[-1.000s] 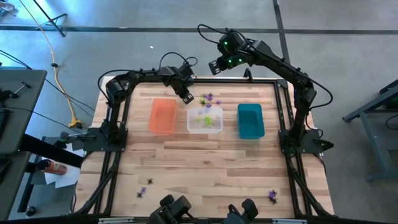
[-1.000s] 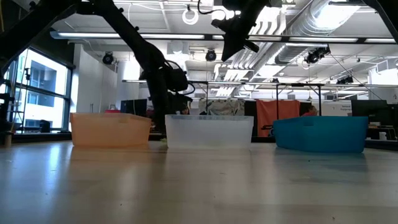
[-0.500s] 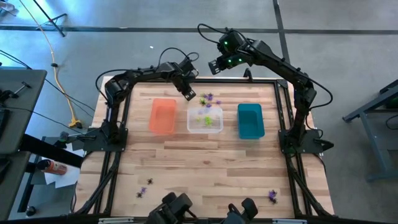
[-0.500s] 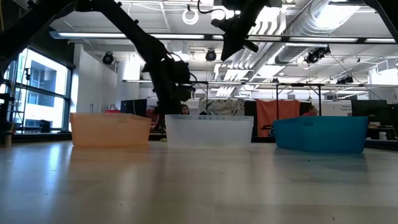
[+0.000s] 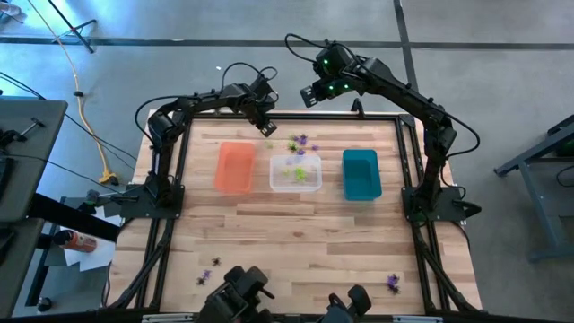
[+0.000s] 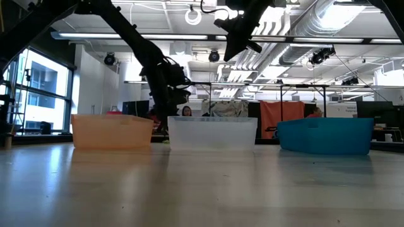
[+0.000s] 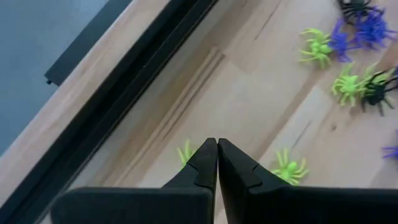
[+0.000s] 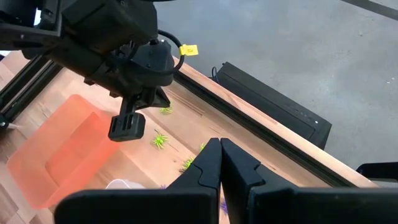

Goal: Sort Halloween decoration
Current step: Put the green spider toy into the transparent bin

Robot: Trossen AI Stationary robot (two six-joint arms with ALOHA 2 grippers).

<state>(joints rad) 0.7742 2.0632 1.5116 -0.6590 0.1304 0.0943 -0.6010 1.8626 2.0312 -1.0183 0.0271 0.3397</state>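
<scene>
The left tool [image 5: 266, 128], fingers pressed together and empty, has drawn back from the clear bin [image 5: 296, 173] toward the far edge of the table [image 5: 296, 242], over a green spider [image 7: 287, 170]. More of the Halloween decoration [image 5: 300, 144] lies just behind that bin, a few inside. A fresh pick looks likely. The right tool [image 5: 308, 95], shut, hangs beyond the far edge.

1. I see three bins, orange [image 5: 235, 167], clear [image 5: 296, 172] and teal [image 5: 361, 173], blocking mid-table from 9 to 3 o'clock.
2. Bare wood toward 6 o'clock gives me free passage.
</scene>
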